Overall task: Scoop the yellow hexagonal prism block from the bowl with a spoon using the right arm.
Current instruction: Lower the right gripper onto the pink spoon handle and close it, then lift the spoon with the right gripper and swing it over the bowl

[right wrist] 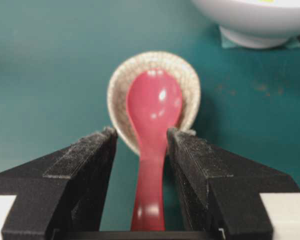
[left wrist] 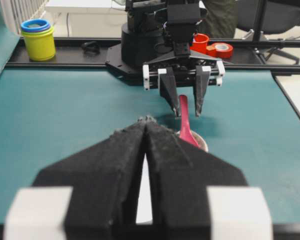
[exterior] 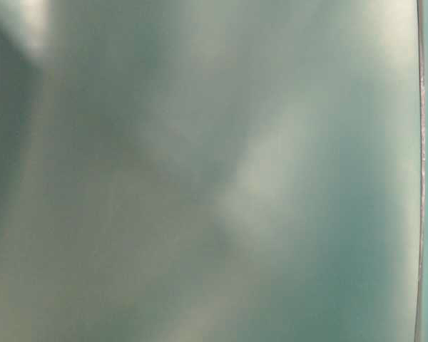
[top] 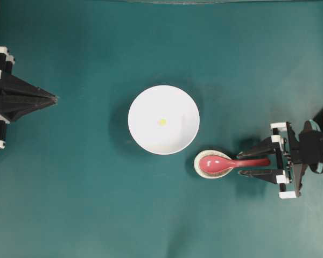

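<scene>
The white bowl (top: pixel 177 105) stands mid-table with the tiny yellow hexagonal prism block (top: pixel 162 122) lying inside it. To its lower right the pink-red spoon (top: pixel 226 163) rests with its scoop in a small speckled spoon rest (top: pixel 198 166), handle pointing right. My right gripper (top: pixel 241 164) is open and straddles that handle. In the right wrist view the spoon (right wrist: pixel 154 107) lies between the fingers (right wrist: pixel 85 160) with a gap on each side. My left gripper (top: pixel 54 98) is shut and empty at the far left, well away from the bowl.
Beyond the table's far rail in the left wrist view stand a yellow cup with blue rings (left wrist: pixel 37 37) and red tape rolls (left wrist: pixel 215 48). The table-level view is a teal blur. The bowl's foot (right wrist: pixel 255 37) lies just past the spoon rest (right wrist: pixel 121 82).
</scene>
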Available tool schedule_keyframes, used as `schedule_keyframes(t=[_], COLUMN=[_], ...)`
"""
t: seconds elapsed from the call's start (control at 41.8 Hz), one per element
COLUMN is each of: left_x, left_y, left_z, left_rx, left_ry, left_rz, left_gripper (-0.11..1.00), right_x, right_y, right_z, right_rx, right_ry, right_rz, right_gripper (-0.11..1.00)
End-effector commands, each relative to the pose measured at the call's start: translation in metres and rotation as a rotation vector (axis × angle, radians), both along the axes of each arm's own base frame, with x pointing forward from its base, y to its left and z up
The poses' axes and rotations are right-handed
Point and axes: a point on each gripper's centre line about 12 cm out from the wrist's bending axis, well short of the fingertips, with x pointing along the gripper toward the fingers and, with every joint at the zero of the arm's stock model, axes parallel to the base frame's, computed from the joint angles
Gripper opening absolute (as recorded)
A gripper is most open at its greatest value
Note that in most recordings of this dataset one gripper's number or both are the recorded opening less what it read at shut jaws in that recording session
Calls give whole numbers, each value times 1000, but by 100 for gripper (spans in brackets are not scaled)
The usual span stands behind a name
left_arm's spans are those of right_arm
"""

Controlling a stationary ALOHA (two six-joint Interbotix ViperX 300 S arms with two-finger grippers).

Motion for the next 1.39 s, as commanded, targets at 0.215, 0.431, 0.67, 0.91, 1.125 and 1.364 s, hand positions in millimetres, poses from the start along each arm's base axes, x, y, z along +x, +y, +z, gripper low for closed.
schedule_keyframes(t=[0.215, 0.431, 0.67, 0.91, 1.125, 1.364], left_x=[3, 3, 3, 2, 2, 2], left_y=[0, 0, 0, 0, 0, 0], left_z=[4, 5, 5, 6, 6, 6], left_rx=[5, 6, 6, 6, 6, 5], left_ry=[-9, -12, -11, -14, -15, -17], left_rz=[1, -1, 1, -1, 1, -1], left_gripper=[0, 0, 0, 0, 0, 0], right_x=[-1, -2, -2, -1, -1, 3], right_y=[1, 1, 1, 0, 1, 5], right_z=[-3, -6, -6, -6, -10, 6], right_rx=[3, 2, 1, 3, 6, 45], right_ry=[12, 35, 35, 37, 77, 33], right_rz=[1, 2, -1, -10, -8, -2], right_gripper=[52, 47, 45, 42, 23, 23])
